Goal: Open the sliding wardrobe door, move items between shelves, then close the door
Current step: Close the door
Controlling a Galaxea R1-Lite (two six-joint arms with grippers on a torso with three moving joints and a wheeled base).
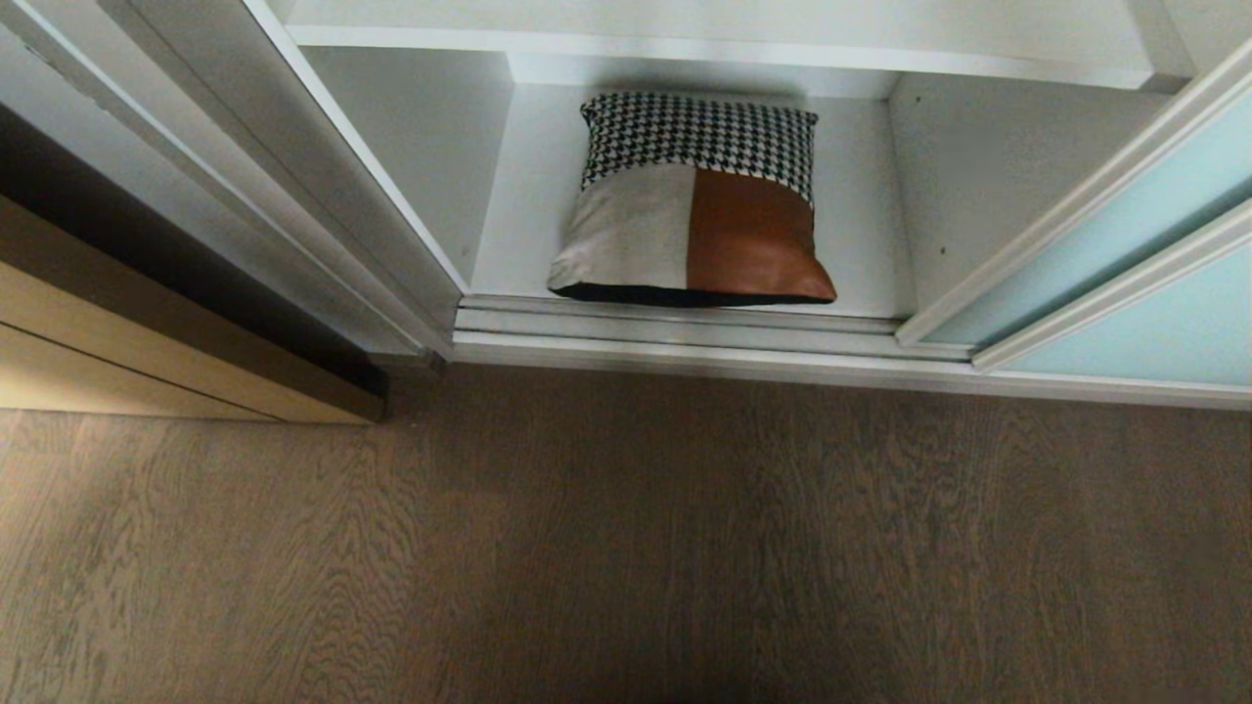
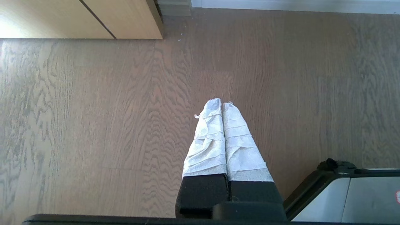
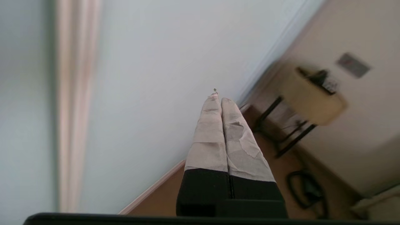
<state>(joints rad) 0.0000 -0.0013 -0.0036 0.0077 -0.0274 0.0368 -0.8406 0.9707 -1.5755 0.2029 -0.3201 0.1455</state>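
So the cushion (image 1: pixel 693 200) is seen lying flat on the bottom shelf (image 1: pixel 861 254) of the white wardrobe compartment, houndstooth band toward the back, beige and rust-brown patches toward the front, its black edge right at the ridged floor track (image 1: pixel 685 332); another shelf board (image 1: pixel 704 34) is seen above it. The sliding wardrobe door (image 1: pixel 1125 284) is pushed off to the right side of the head view, frosted aqua glass in a slim pale frame, so the compartment is left open; on the left a tan wooden panel (image 1: pixel 117 332) is seen beside the wardrobe frame, and dark wood floor (image 1: pixel 626 548) fills the foreground.

Neither arm is caught in the head view, so the cushion is well apart from both sets of fingers. The left gripper (image 2: pixel 222 104) is pointed roughly level over bare floor, its white-wrapped fingers (image 2: pixel 209 134) pressed together with nothing pinched; part of the robot's base (image 2: pixel 343 193) is seen beside it. The right gripper (image 3: pixel 218 99) is raised near a pale aqua panel with a light frame strip, its taped fingers (image 3: pixel 211 131) pressed together too, nothing between them; a blurry small table (image 3: pixel 309 97) with dark legs is seen beyond it, against a beige wall.
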